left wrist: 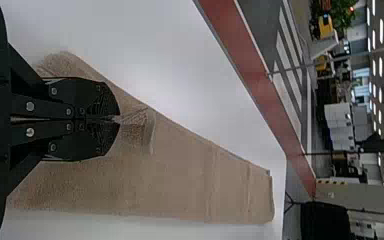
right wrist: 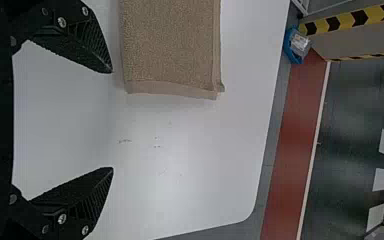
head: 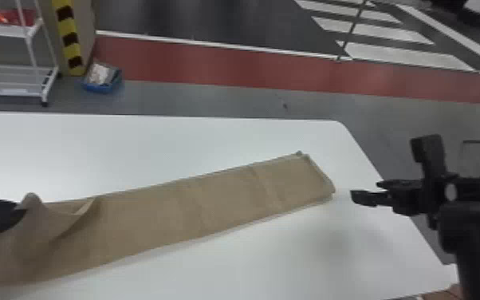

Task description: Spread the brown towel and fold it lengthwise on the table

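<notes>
Stretching across the table [head: 139, 147] in the head view, the towel [head: 195, 207] meets the left gripper [head: 19, 211], the right gripper [head: 364, 190] near its right end. Left wrist view: jaws pinching the towel. Right wrist view: jaws spread wide.

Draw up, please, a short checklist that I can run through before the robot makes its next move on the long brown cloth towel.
1. Brown cloth towel lengthwise in a narrow strip: ok.
2. Strip resting on the smooth white table at its right end: ok.
3. Black two-fingered left gripper closed on the cloth: ok, it pinches a bit near the left end.
4. Left part lying flat: not ok, it is raised and creased by that gripper.
5. Black two-fingered right gripper free: ok, open with nothing between its fingers.
6. Underside free of wrinkles: cannot tell, it is hidden.
</notes>
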Controlling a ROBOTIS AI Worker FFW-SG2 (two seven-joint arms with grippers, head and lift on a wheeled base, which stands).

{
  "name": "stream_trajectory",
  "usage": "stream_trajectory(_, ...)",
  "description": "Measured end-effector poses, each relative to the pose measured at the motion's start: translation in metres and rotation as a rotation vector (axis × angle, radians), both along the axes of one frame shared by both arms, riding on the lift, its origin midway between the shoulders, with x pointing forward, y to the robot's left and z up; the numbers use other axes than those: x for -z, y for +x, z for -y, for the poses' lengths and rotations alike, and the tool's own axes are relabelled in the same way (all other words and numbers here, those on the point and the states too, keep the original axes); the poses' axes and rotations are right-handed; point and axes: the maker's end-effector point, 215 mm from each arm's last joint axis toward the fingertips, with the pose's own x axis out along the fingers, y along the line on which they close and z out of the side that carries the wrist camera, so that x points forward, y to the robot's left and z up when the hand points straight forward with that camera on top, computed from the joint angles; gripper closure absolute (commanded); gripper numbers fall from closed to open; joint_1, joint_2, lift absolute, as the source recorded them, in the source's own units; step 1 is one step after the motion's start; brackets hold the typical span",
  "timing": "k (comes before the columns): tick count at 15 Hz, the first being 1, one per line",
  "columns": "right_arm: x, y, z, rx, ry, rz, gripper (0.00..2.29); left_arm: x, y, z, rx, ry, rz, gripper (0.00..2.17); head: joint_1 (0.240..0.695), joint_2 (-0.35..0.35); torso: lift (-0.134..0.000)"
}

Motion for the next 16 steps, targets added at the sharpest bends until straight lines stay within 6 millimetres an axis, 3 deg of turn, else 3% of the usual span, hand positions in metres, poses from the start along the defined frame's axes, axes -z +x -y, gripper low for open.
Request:
stream_trajectory(1, 0.001, -0.001, -0.001, 0.000, 0.001, -0.002, 0.21, 0.010, 0.010, -0.009, -0.057, 0.009, -0.016, 0.43, 0.695, -0.217, -0.124)
stream_trajectory(2, 0.002, -0.001, -0.001, -0.001, 0.001, -0.004, 0.21, 0.023, 0.015, -0.016, -0.101, 0.019, -0.040, 0.10, 0.695, -0.207, -0.124)
stream_trajectory(4, 0.002, -0.001, -0.001, -0.001, 0.000, -0.004, 0.21, 0.038, 0.014, -0.021, -0.126, 0.028, -0.083, 0.13, 0.695, -0.196, -0.124)
stream_trajectory(11, 0.005, -0.001, -0.006, -0.008, -0.002, -0.010, 0.21, 0.053, 0.037, -0.039, -0.177, 0.051, -0.109, 0.17, 0.695, -0.166, -0.124)
stream_trajectory(16, 0.007, -0.003, -0.005, -0.006, -0.001, -0.013, 0.21, 0.064, 0.029, -0.034, -0.138, 0.031, -0.208, 0.27, 0.695, -0.173, -0.124)
